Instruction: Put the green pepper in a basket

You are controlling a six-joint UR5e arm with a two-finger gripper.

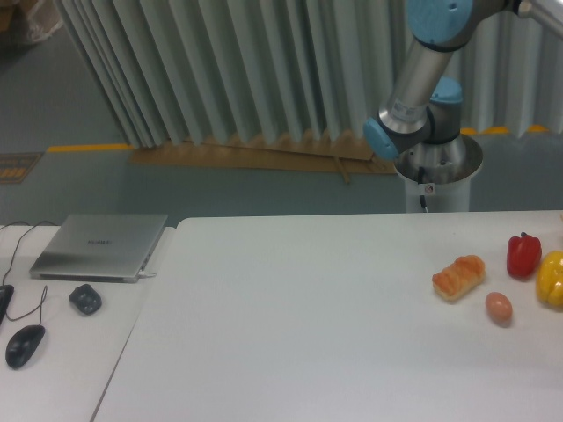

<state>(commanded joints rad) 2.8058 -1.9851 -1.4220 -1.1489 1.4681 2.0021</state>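
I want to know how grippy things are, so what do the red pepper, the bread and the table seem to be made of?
Red pepper: likely plastic, smooth and glossy. Bread: perhaps a plastic or foam model, with an even orange glazed sheen. Table: matte white laminate or similar, flat with no grain.

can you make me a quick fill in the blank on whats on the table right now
1. The bread roll lies to the ____ of the red pepper in the picture.
2. The egg lies nearer the camera than the ____ roll.
3. The closed laptop rests on the ____ side of the picture.
4. The pepper cut off by the right edge, the yellow pepper, is ____ in colour.

Missing words: left; bread; left; yellow

No green pepper, basket or pincer is in view.
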